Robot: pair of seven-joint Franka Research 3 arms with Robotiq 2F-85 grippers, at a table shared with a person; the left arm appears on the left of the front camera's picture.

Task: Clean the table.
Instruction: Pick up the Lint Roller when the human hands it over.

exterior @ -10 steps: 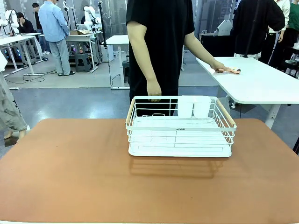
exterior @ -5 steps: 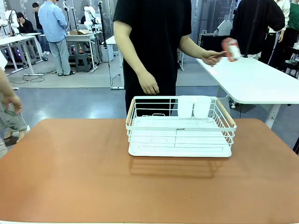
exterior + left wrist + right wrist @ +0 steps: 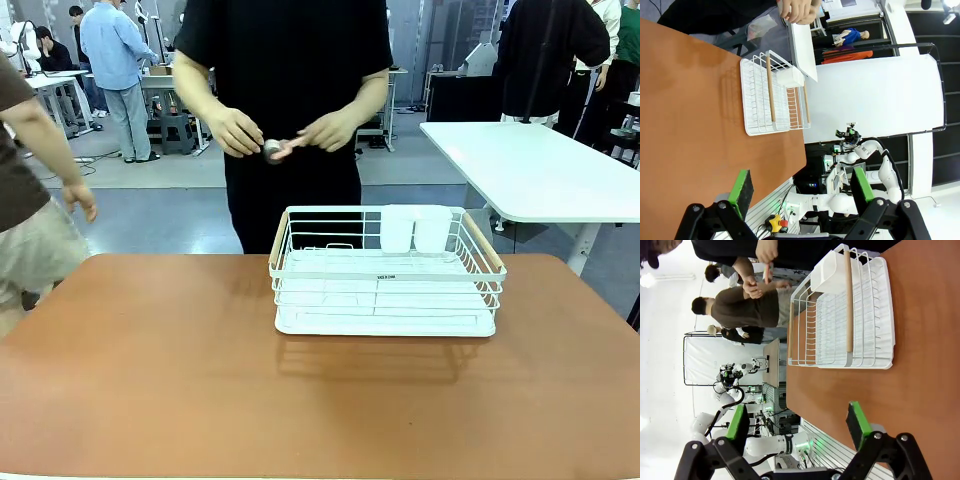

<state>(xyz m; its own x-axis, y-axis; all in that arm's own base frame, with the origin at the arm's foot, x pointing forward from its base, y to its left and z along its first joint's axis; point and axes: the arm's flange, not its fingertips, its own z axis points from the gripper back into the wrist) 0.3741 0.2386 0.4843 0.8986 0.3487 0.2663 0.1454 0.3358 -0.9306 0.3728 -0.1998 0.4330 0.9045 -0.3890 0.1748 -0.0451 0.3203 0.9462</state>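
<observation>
The reddish-brown table (image 3: 150,370) spreads across the front view, bare apart from a white wire rack (image 3: 386,272) with wooden handles at its far middle. Behind the rack a person in black holds a small pink-handled utensil (image 3: 283,148) in both hands at waist height. My left gripper (image 3: 802,187) is open above the table's near edge, its green pads (image 3: 743,187) wide apart with nothing between. My right gripper (image 3: 799,426) is also open and empty, looking along the table (image 3: 920,390) toward the rack (image 3: 850,315).
Two white cups (image 3: 415,228) sit in the rack's far right corner. A white-topped table (image 3: 540,170) stands behind at the right. Another person (image 3: 30,200) passes at the left edge of the front view.
The person lifted the utensil off the white table, swung it over and now holds it in both hands behind the rack. A second person has stepped in at the left.
</observation>
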